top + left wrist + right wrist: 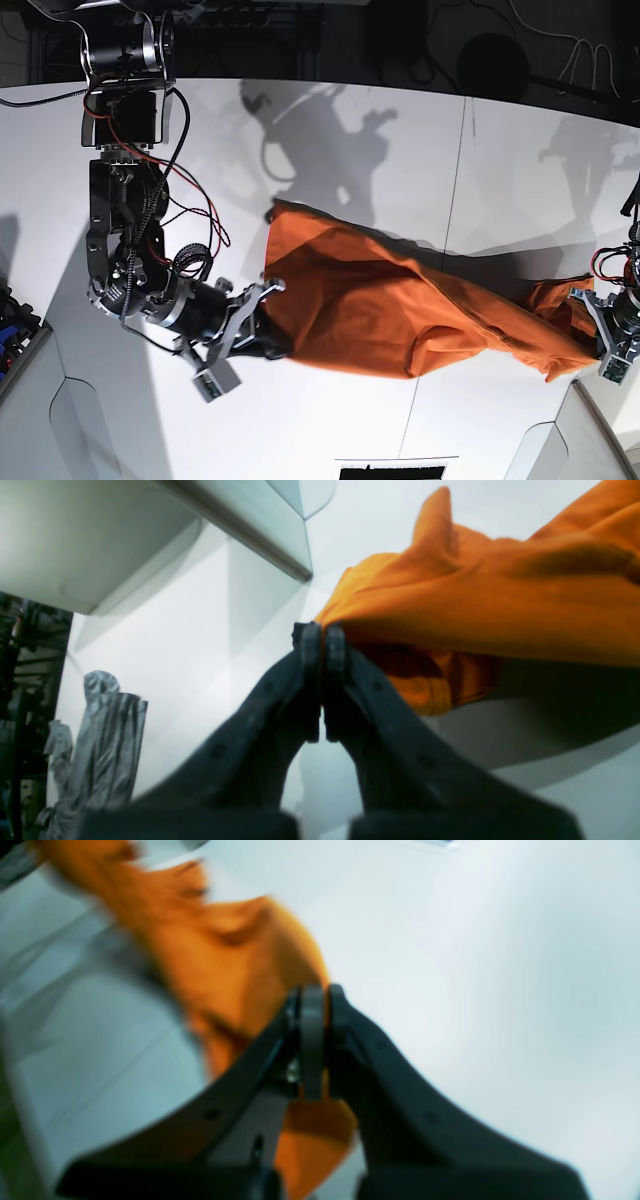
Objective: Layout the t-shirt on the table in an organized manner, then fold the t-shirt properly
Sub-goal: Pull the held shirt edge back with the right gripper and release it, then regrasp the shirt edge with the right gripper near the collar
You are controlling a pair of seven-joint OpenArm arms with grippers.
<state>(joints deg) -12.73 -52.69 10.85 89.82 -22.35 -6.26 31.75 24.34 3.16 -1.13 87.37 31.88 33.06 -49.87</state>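
Between both grippers (262, 300) (592, 335), t-shirt (400, 300) stretched, pinched

The t-shirt (400, 300) stretches across the middle of the table (330, 130), running from 9 o'clock toward 3 o'clock. The right gripper (268, 287) sits at its 9 o'clock end, the left gripper (592, 345) at its 3 o'clock end, well apart.
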